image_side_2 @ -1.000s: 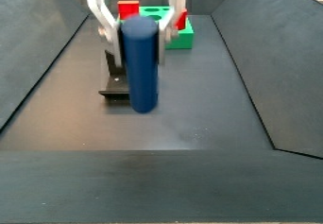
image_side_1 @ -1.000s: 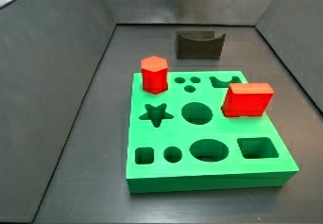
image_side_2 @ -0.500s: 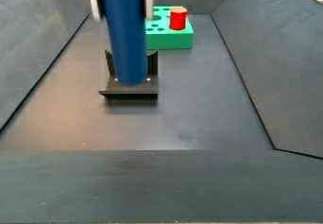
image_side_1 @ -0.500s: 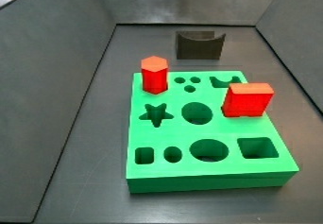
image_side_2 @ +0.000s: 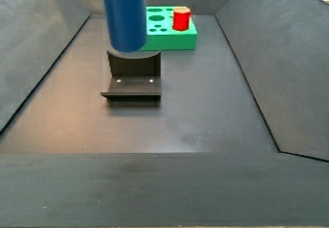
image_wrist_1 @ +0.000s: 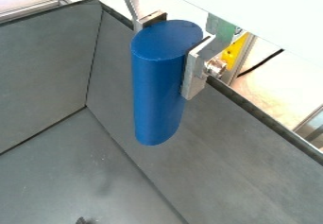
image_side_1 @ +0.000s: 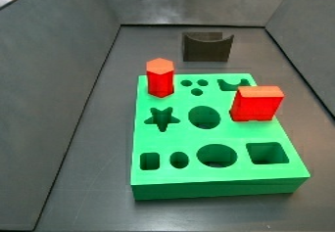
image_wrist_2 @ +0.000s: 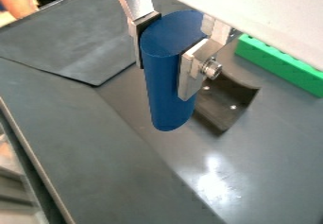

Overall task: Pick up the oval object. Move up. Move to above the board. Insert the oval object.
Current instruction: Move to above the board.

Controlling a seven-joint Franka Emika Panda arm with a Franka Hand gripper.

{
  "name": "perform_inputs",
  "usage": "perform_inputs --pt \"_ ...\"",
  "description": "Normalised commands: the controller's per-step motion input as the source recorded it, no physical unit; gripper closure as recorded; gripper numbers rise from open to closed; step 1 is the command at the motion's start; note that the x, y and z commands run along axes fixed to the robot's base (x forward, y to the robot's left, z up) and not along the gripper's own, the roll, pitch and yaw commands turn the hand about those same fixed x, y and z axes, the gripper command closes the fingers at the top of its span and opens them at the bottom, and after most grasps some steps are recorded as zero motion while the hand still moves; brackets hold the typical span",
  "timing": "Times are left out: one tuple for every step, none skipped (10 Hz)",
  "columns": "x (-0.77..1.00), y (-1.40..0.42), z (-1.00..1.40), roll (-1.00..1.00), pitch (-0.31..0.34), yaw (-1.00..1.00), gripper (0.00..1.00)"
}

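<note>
The oval object, a smooth blue peg (image_wrist_1: pixel 161 81), hangs upright between my gripper's silver fingers (image_wrist_1: pixel 197 65) in both wrist views (image_wrist_2: pixel 169 72). My gripper (image_wrist_1: pixel 171 34) is shut on it, high above the dark floor. In a side view only the peg's lower part (image_side_2: pixel 125 18) shows at the upper edge, above the dark grey holder (image_side_2: pixel 133 76); my gripper is out of frame there. The green board (image_side_1: pixel 214 131) with its cut-out holes lies on the floor; my gripper and the peg do not show in that view. The board's edge (image_wrist_2: pixel 282 59) shows behind the peg.
A red hexagonal prism (image_side_1: pixel 160 76) and a red rectangular block stand on the board. The dark grey holder (image_side_1: pixel 206 46) stands behind the board. Sloping dark walls (image_side_1: pixel 78 89) close in the floor on both sides.
The peg has risen with my gripper: it stood lower in front of the holder, and now only its lower part shows at the upper edge. The board and red pieces have not moved.
</note>
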Motion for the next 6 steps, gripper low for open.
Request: perform_inputs --pt "-0.17 -1.0 0.04 -0.17 0.272 -0.28 1.0" --pt "-0.18 -1.0 0.05 -0.09 0.158 -0.17 1.0" --pt "-0.18 -1.0 0.04 -0.06 0.059 -0.09 1.0" --pt "-0.18 -1.0 0.04 -0.02 0.019 -0.05 1.0" --pt "-0.19 -1.0 0.05 0.02 0.007 -0.02 1.0" --pt "-0.19 -1.0 0.04 0.03 -0.006 -0.01 1.0"
